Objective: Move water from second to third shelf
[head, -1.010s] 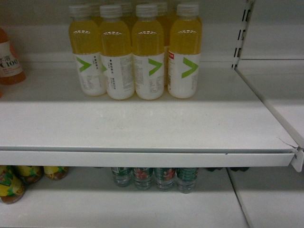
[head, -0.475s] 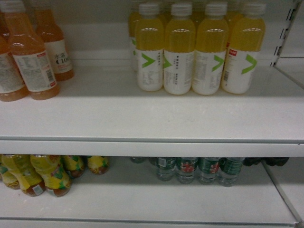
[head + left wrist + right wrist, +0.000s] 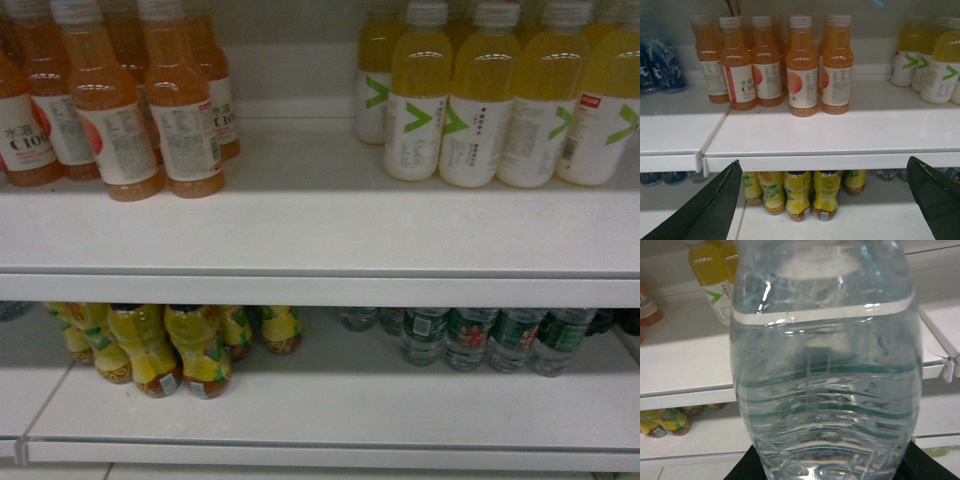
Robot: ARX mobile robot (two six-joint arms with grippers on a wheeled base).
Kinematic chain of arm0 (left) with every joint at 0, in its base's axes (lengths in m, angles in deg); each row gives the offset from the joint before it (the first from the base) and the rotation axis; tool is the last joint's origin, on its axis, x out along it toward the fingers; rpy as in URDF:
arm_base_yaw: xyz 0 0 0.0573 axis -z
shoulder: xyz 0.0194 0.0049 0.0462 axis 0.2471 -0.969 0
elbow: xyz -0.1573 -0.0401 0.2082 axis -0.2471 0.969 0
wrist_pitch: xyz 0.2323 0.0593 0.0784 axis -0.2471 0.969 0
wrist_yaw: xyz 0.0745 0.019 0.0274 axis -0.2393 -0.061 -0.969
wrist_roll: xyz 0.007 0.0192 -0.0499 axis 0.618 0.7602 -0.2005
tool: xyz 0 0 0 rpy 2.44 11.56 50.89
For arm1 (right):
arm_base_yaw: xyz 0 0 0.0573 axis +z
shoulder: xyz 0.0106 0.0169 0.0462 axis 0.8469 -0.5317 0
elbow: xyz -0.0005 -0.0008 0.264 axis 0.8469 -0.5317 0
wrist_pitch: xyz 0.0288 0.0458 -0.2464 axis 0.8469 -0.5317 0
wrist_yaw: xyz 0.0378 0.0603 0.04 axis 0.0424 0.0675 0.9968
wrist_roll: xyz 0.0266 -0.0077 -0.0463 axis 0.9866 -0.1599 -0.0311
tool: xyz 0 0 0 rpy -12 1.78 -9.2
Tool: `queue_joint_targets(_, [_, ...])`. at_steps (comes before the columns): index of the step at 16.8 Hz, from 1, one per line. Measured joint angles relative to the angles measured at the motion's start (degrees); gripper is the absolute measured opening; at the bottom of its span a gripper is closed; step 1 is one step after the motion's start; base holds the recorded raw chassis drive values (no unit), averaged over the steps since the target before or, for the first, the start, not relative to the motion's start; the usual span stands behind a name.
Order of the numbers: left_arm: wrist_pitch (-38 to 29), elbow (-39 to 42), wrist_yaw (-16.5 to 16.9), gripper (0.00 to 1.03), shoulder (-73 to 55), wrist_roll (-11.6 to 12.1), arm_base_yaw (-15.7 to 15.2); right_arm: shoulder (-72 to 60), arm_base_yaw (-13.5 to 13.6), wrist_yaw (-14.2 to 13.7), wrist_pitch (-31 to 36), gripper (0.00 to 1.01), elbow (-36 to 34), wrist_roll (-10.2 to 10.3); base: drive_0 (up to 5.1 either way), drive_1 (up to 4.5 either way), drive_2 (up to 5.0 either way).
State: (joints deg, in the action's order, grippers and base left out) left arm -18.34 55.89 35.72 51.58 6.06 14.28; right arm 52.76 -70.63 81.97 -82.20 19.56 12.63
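A clear ribbed bottle of water fills the right wrist view, standing upright. My right gripper is shut on its lower part, with the black fingers showing only at the bottom corners. More water bottles with green labels stand in a row on the lower shelf at the right of the head view. My left gripper is open and holds nothing, with its dark fingers spread wide in front of the shelf edge. Neither gripper shows in the head view.
Orange drink bottles stand at the left of the upper white shelf and yellow drink bottles at its right. Yellow-labelled tea bottles stand lower left. Blue bottles are on the neighbouring shelf.
The head view has swung left. The yellow bottles slid to the right of the frame and the orange bottles and the lower tea bottles came into view.
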Motion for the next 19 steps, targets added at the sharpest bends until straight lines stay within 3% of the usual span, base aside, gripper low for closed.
queue_joint_targets(19, [-0.07, 0.0, 0.0, 0.98, 0.0, -0.02, 0.0, 0.02, 0.0, 0.07, 0.02, 0.39, -0.02, 0.0, -4.8, 1.3, 3.5])
